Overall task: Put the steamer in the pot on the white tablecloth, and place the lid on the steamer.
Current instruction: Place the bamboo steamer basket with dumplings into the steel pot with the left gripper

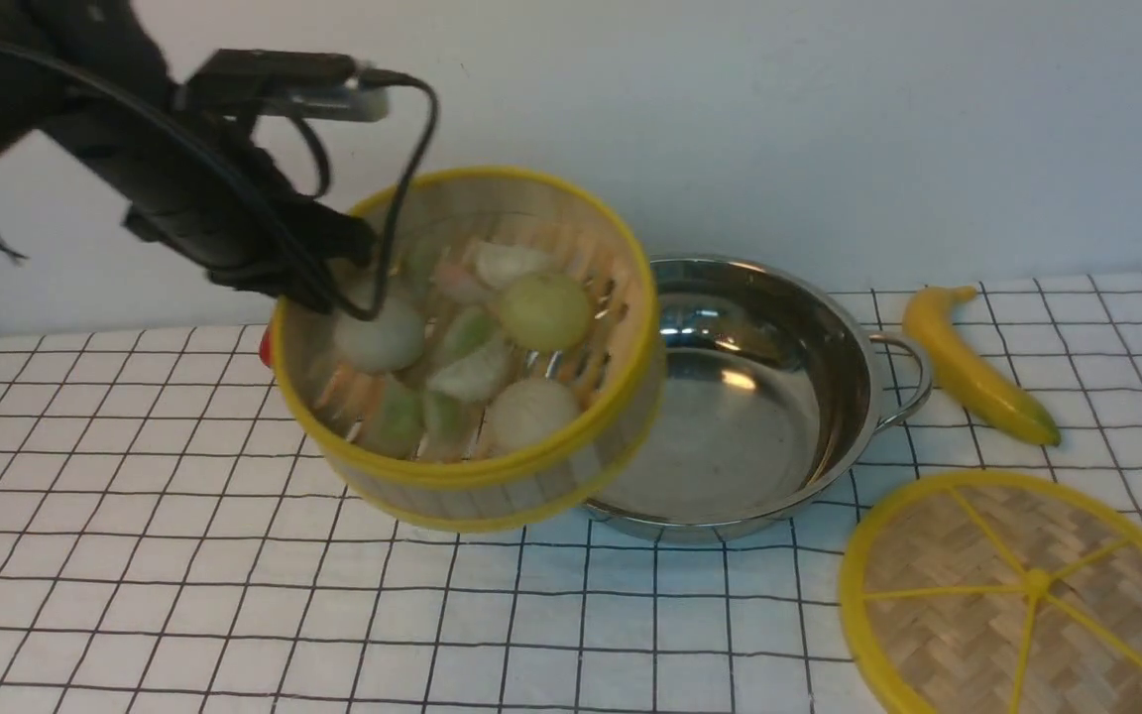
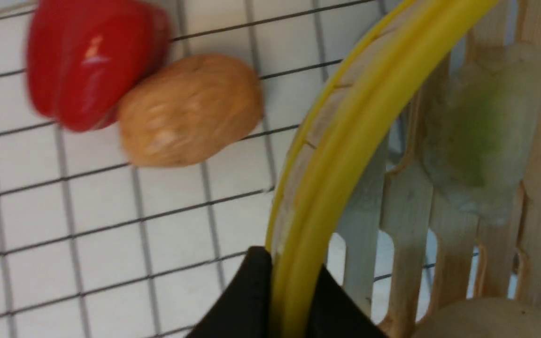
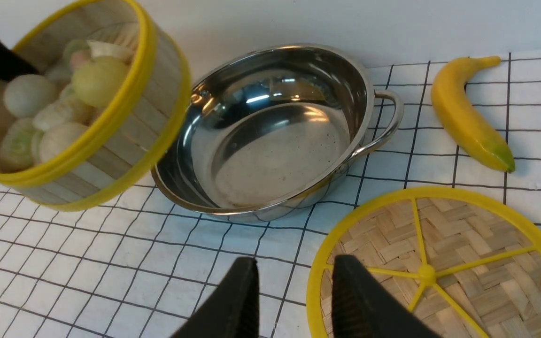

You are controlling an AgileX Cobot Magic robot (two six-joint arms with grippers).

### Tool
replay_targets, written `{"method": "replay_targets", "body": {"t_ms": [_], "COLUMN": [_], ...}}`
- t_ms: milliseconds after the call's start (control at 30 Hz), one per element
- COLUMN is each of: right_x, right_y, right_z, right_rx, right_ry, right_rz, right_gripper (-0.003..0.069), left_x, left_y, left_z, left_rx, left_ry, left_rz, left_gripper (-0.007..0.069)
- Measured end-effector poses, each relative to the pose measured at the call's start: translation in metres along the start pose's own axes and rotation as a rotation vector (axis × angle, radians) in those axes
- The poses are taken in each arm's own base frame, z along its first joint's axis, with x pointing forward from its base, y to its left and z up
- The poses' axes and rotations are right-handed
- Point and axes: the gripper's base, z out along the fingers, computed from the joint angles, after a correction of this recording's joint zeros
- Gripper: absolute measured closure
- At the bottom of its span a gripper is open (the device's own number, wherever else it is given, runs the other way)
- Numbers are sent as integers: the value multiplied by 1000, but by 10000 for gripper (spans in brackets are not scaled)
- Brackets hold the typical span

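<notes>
left pincer [image 2: 280, 281]: pressed together on the yellow upper rim of the steamer [image 1: 472, 357], one black finger inside the wall and one outside. the steamer hangs from this grip, tilted, with its open top tipped toward the robot. it sits at the left side of the pot [image 1: 730, 436], and in the front view its right edge overlaps the pot's left rim. it is not inside the pot. pale round and green-tinted food pieces [image 1: 492, 347] lie on its slatted floor.

right pincer [image 3: 294, 263]: spread, with nothing between the fingers. it hovers over the tablecloth [image 1: 135, 555] in front of the pot, high up and well short of the lid [image 1: 1027, 595].

pot: upright on the tablecloth.

lid: flat on the tablecloth to the front right of the pot, near it but apart.

other items: a banana [image 1: 977, 367] lies right of the pot, near its right handle and not touching it. a red pepper [image 2: 92, 61] and a brown lump [image 2: 190, 110] lie touching each other on the tablecloth, beyond the steamer from the pot.
</notes>
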Motion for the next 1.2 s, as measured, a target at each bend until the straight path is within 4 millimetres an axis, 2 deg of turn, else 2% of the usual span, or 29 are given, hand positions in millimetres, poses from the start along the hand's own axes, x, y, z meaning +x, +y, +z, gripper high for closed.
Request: {"method": "replay_targets", "body": {"t_ms": [33,100,167,200,267,467,600,833,1200], "right_x": [0,0,-1,-1,-1,1,1,1,1], "right_y": [0,-1,0,0,1,2,2,2,2], "right_z": [0,2,4,4,4,4,4,4,4], "right_rx": [1,-2,-13,-14,-24,-35,-36,-36,-36], "right_ry": [2,14,18,17,19,38,39,40,41], "right_rz": [1,8,20,21,28,18,17,17,17], "right_gripper": [419,419,419,419,419,419,419,419,419], "left_x": [-1,-15,-28,-29,-43,-69,-72,-66,-61], "left_y": [-2,-28,-45,-45,-59,-70,-73,-70,-69], "left_z": [5,21,35,36,49,70,80,112,143], "left_rx": [3,23,21,19,2,-17,-15,-28,-29], "left_ry": [5,-8,-16,-18,-38,-78,-63,11,33], "left_rz": [2,43,69,67,89,106,110,115,108], "left_gripper": [592,592,592,592,592,592,592,592,592]}}
